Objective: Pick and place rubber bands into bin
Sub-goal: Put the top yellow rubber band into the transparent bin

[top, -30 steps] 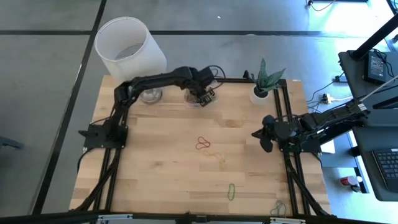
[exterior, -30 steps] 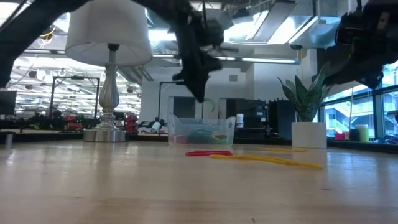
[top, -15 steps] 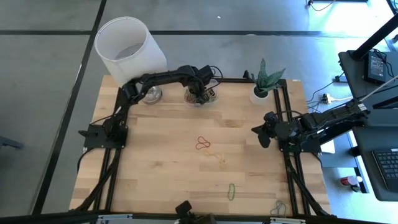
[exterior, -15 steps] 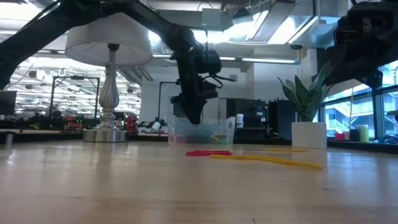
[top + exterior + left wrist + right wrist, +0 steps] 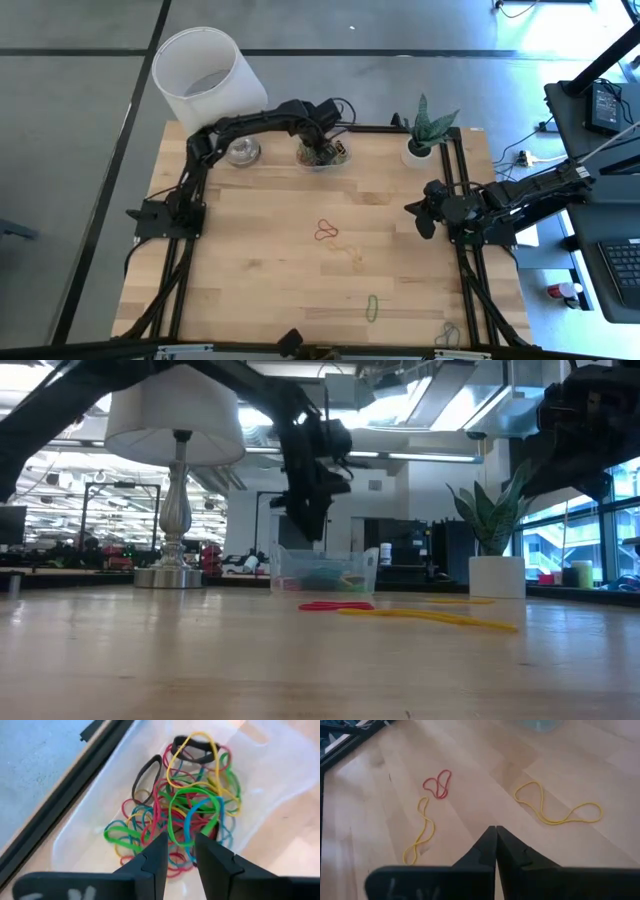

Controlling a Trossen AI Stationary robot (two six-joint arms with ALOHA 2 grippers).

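A green band (image 5: 372,307) lies at the near edge of the tabletop (image 5: 260,270), red (image 5: 325,231) and yellow (image 5: 350,254) bands mid-table, nearer the right gripper (image 5: 423,217), whose fingers are pressed together. Farthest, the left gripper (image 5: 322,146), fingers slightly spread and empty, hangs over the bin (image 5: 322,155) of bands.

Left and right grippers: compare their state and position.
The left gripper hangs over the clear plastic bin at the table's far edge, fingers apart, empty; the right gripper hovers at the table's right side, fingers shut together. The left looks down on piled rubber bands; the right faces loose ones. Neither holds anything.
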